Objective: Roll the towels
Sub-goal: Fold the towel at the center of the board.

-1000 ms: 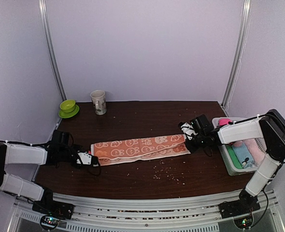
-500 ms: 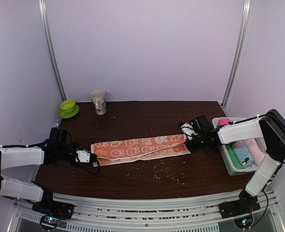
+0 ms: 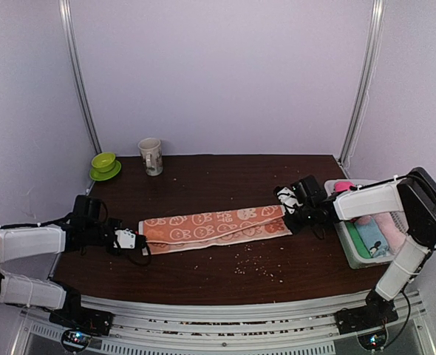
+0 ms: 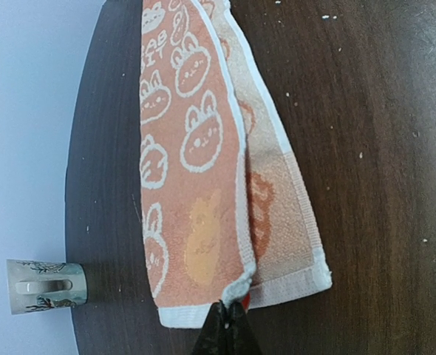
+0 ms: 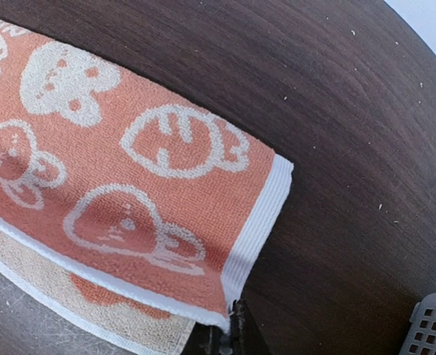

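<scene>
The orange towel (image 3: 214, 225) with white bunny prints lies folded lengthwise across the dark table (image 3: 218, 177), stretched between both arms. My left gripper (image 3: 140, 242) is shut on the white hem at the towel's left end; in the left wrist view the gripper (image 4: 229, 325) pinches the corner of the towel's (image 4: 196, 148) upper layer. My right gripper (image 3: 286, 217) is shut on the right end; in the right wrist view the gripper (image 5: 233, 334) nips the corner of the towel's (image 5: 129, 170) white border. A hot pink towel (image 3: 342, 186) shows in the basket at the right.
A white basket (image 3: 347, 248) at the table's right edge holds pale pink, light blue and green rolls. A mug (image 3: 151, 156) and a green cup on a saucer (image 3: 104, 166) stand at the back left. Crumbs (image 3: 255, 262) dot the wood in front of the towel.
My left arm has barely shifted, and the towel's left end has stayed in place. The right arm and the right end have stayed where they were.
</scene>
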